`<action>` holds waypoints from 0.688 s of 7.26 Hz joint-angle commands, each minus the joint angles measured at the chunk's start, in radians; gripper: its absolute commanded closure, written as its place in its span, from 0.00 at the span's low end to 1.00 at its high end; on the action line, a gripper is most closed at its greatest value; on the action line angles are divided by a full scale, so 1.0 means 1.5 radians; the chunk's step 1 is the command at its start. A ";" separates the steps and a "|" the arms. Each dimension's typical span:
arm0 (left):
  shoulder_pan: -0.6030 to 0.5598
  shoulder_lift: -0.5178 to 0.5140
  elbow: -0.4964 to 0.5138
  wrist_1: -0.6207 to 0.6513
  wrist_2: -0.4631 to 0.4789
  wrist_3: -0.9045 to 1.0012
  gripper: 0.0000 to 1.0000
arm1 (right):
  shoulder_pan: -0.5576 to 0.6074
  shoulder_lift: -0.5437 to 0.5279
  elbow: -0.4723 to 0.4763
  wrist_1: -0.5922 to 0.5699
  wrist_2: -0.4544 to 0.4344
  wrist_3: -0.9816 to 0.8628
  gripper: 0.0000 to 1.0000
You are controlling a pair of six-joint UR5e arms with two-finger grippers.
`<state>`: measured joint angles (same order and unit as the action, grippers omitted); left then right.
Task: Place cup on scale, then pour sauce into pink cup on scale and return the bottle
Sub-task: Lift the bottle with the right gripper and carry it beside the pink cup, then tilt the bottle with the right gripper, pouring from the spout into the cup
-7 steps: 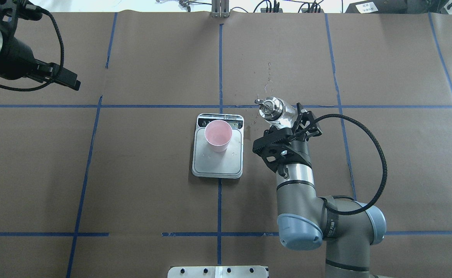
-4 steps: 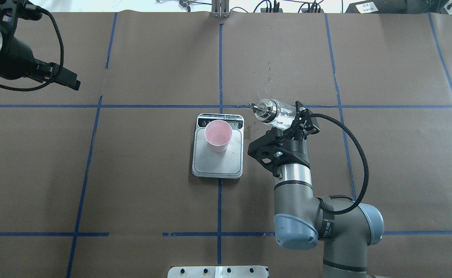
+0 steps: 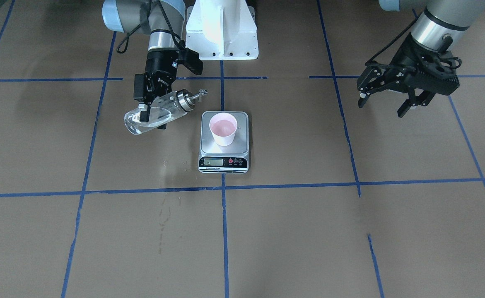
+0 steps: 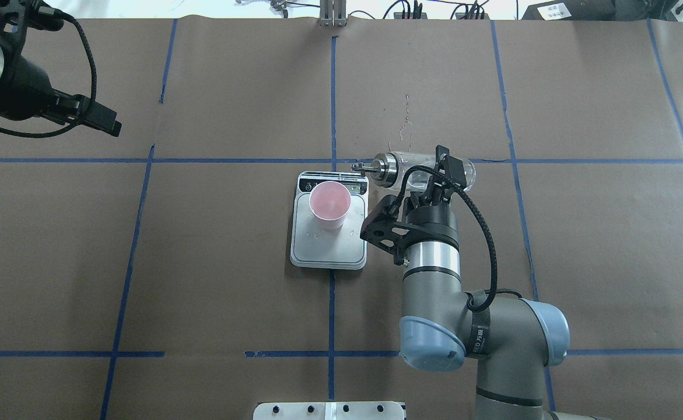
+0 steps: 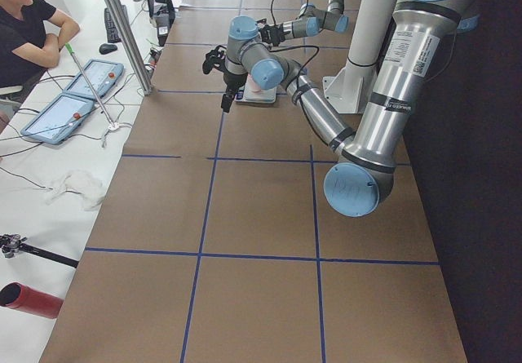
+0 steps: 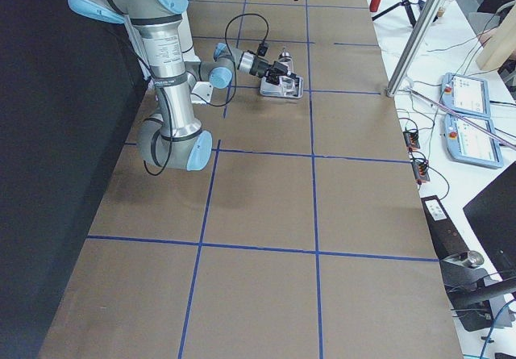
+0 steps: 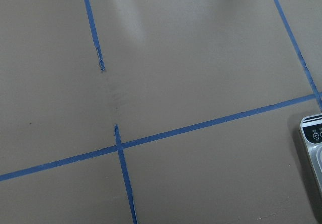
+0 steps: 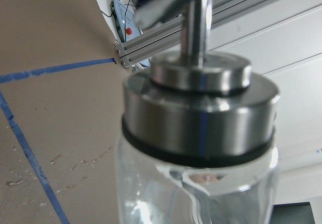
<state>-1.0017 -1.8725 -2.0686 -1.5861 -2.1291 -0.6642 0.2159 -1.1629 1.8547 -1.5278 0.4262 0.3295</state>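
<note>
Right gripper (image 3: 151,116) is clamping the clear glass bottle (image 3: 168,108) nearly horizontal, left of centre, so its silver spout is pointing toward the pink cup (image 3: 223,129). The cup is standing mid-frame on the steel scale (image 3: 209,144), ready for weighing. Left gripper (image 3: 381,108) is hanging wide open, upper right, out of the way.

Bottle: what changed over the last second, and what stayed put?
The right gripper, still shut on the bottle, tipped it from more upright to nearly level almost in place, so its spout now points toward the scale, not yet over the cup. Cup, scale and left arm stayed as they were.
</note>
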 commanded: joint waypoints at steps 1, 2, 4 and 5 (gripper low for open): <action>0.000 0.001 0.000 0.000 0.000 0.000 0.00 | 0.003 0.015 -0.010 -0.098 -0.003 -0.025 1.00; 0.000 0.001 -0.002 0.000 0.000 0.000 0.00 | 0.003 0.021 -0.011 -0.141 -0.014 -0.048 1.00; 0.000 0.004 -0.003 0.000 0.000 -0.001 0.00 | 0.002 0.023 -0.012 -0.154 -0.046 -0.118 1.00; 0.000 0.004 -0.003 0.000 0.000 -0.001 0.00 | 0.002 0.023 -0.019 -0.157 -0.046 -0.126 1.00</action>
<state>-1.0017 -1.8684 -2.0722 -1.5861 -2.1292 -0.6655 0.2196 -1.1299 1.8343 -1.7534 0.3652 0.1694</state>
